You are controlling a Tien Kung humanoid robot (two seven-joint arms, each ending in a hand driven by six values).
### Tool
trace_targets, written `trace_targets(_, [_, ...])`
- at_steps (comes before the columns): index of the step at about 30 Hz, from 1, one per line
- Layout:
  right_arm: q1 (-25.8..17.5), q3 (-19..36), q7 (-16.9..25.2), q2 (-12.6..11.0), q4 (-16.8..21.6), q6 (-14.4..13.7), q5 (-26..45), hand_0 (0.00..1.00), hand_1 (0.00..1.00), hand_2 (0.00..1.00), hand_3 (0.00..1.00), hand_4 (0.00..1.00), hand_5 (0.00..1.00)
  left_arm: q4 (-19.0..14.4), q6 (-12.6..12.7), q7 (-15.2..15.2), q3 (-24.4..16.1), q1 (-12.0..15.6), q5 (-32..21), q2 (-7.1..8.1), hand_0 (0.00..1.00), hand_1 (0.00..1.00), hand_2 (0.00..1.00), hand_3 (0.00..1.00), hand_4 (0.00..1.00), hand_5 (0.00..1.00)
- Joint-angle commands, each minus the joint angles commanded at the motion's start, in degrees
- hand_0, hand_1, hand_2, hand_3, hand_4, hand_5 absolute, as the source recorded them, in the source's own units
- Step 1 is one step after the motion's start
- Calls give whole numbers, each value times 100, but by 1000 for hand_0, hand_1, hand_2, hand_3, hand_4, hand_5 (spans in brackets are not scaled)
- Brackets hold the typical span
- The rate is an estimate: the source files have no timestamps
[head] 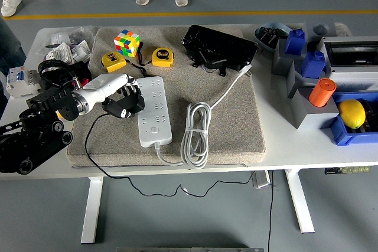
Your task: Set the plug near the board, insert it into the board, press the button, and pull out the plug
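Observation:
A white power strip (153,110) lies lengthwise on the grey mat (236,122), its white cord coiled (195,129) to its right and ending in a white plug (245,72). My left hand (124,102) comes in from the left on a white forearm and sits against the strip's left edge. Its black fingers are curled on a small black plug, which mostly hides it. A thin black cable (88,146) runs from the hand down over the table's front edge. The strip's button (155,129) shows near its front end.
A Rubik's cube (126,42), two yellow tape measures (113,61) (161,56) and a black device (218,48) lie at the back of the mat. Blue and grey bins, an orange cylinder (322,92) and a yellow fruit (352,113) crowd the right side. Boxes sit far left.

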Motion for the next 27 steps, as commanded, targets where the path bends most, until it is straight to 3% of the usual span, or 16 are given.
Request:
trace_targets(1, [-1, 1, 0, -1, 1, -1, -3, 714, 720, 735, 651, 998, 627, -3, -11, -2, -3, 1, -22, 2, 622, 660, 638, 723, 998, 242])
trace_targets(6, [2, -3, -2, 1, 2, 1, -8, 714, 720, 735, 651, 998, 627, -10, -5, -39, -22, 10, -113, 2, 622, 660, 638, 723, 998, 242])
trace_targets(7, [2, -2, -2, 1, 3, 3, -7, 715, 720, 735, 649, 998, 627, -9, -10, -42, -23, 9, -133, 2, 691, 711, 717, 772, 998, 320])
trace_targets(12, [1, -10, -2, 4, 1, 4, -5, 715, 720, 735, 649, 998, 627, -5, -5, -44, -26, 14, -192, 5, 691, 711, 717, 772, 998, 320])
trace_targets(13, [-3, -14, -2, 3, 1, 4, -5, 714, 720, 735, 649, 998, 626, -4, -1, -48, -29, 18, -203, 5, 708, 729, 750, 803, 998, 417])
trace_targets(23, [-11, 6, -1, 6, 0, 3, -6, 714, 720, 735, 649, 998, 625, -151, 145, -186, -186, 118, -323, 46, 714, 733, 754, 809, 998, 438])
trace_targets(24, [-12, 10, 0, 5, 1, 3, -8, 714, 720, 735, 649, 998, 625, -186, 197, -225, -234, 154, -334, 51, 714, 733, 754, 809, 998, 438])
trace_targets(25, [-13, 15, 0, 6, 1, 3, -10, 713, 720, 734, 648, 998, 619, -223, 250, -262, -286, 191, -370, 61, 718, 721, 734, 776, 998, 503])
trace_targets(27, [-12, 14, 1, 8, 3, 4, -16, 713, 720, 734, 648, 998, 619, -344, 459, -415, -452, 312, -556, 98, 718, 721, 734, 776, 998, 503])
